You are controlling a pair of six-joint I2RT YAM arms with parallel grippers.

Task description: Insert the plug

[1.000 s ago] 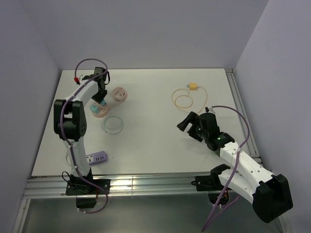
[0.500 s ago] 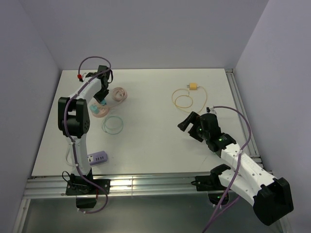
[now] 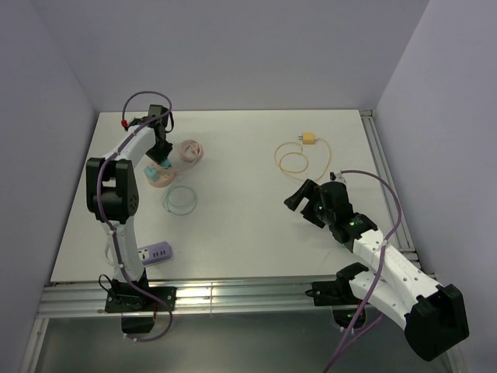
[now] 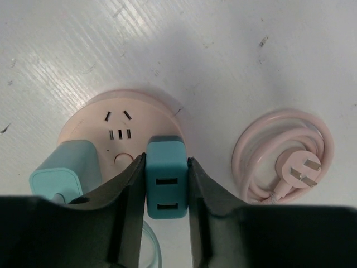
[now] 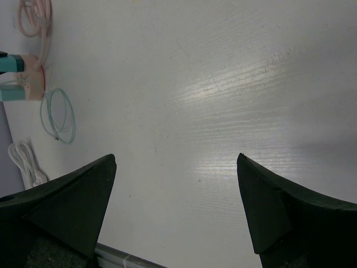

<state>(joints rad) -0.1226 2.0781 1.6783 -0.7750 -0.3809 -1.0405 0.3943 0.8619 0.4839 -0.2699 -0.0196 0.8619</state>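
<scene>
Where the left gripper stood: over the far rim of the round pink plastic socket hub, jaws narrowed and clamped on the adapter's flat sides.
Pale mint charger block: seated in the hub's left side.
Teal rectangular plug adapter: between the fingers at the hub's edge; whether its prongs had entered, I could not tell.
Handling: probably light, rigid and smooth-shelled; the side grip suited a straight push.
Coiled pink cable: right of the hub, apart.
Right gripper: jaws wide, empty, above the white table.

Bright, even light; tabletop glare
</scene>
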